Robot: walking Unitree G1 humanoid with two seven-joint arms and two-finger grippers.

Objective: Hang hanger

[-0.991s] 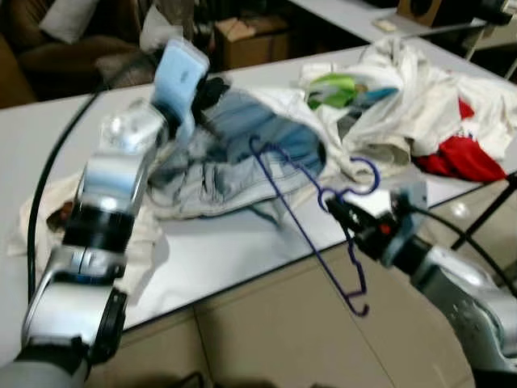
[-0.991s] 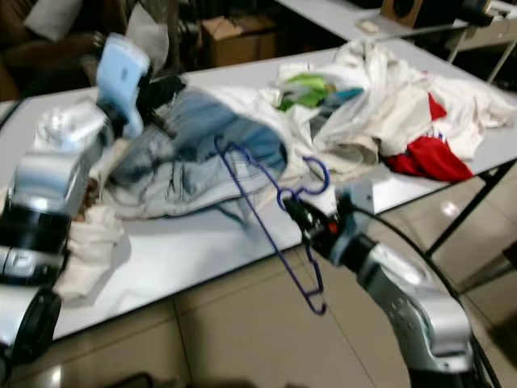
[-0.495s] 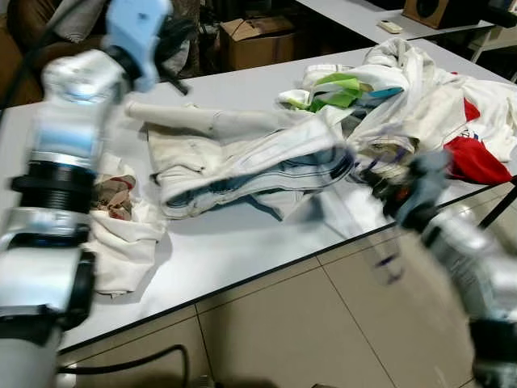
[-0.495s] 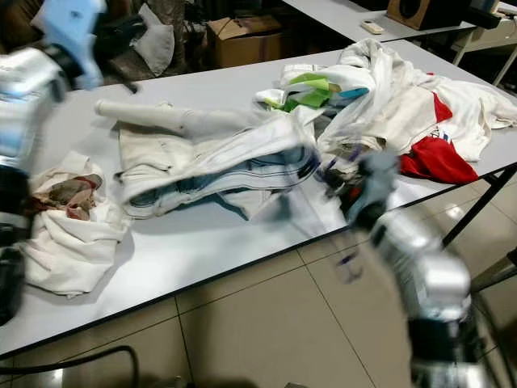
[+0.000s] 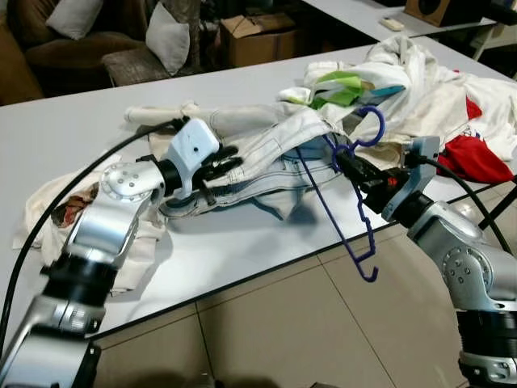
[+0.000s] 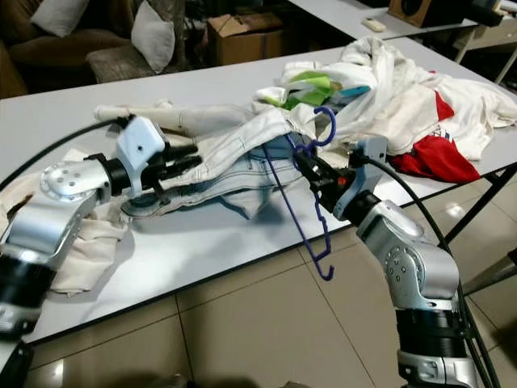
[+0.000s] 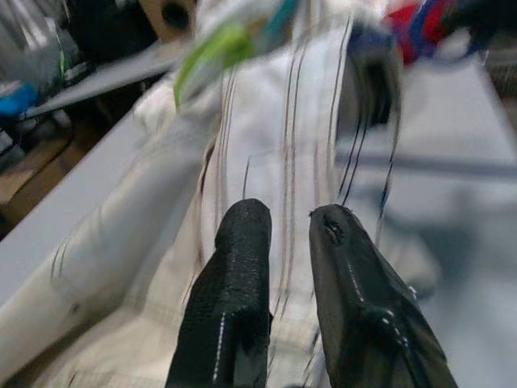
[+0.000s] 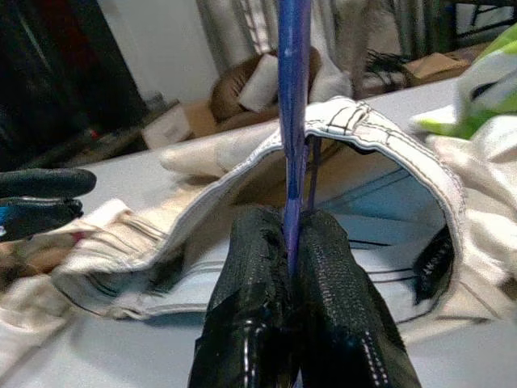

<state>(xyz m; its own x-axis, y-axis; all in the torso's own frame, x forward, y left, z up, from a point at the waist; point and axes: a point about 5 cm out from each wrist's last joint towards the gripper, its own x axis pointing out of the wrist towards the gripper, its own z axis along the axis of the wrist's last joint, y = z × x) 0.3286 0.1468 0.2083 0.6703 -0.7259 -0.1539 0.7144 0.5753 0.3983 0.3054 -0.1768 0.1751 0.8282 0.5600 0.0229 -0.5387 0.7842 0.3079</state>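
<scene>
My right gripper [image 5: 346, 162] is shut on a blue wire hanger [image 5: 329, 212] just below its hook, at the table's front edge. The hook points up and the frame hangs down past the edge over the floor. One end of the hanger reaches into the open waistband [image 8: 371, 133] of pale denim trousers [image 5: 266, 153] lying on the white table [image 5: 234, 250]. In the right wrist view the blue wire [image 8: 292, 97] runs up from between the closed fingers. My left gripper [image 5: 229, 160] hovers low over the trousers' left side, its fingers [image 7: 234, 267] a narrow gap apart, nothing between them.
A heap of white, green and red clothes [image 5: 452, 89] covers the table's right end. A crumpled white cloth [image 5: 48, 210] lies at the left, under my left arm. Tiled floor [image 5: 275, 331] runs in front of the table. A cardboard box [image 5: 258, 36] and sofa cushions stand behind.
The left arm came down from high above the table to just over the trousers, whose waistband stands open. The right gripper swung the hanger back toward the waistband.
</scene>
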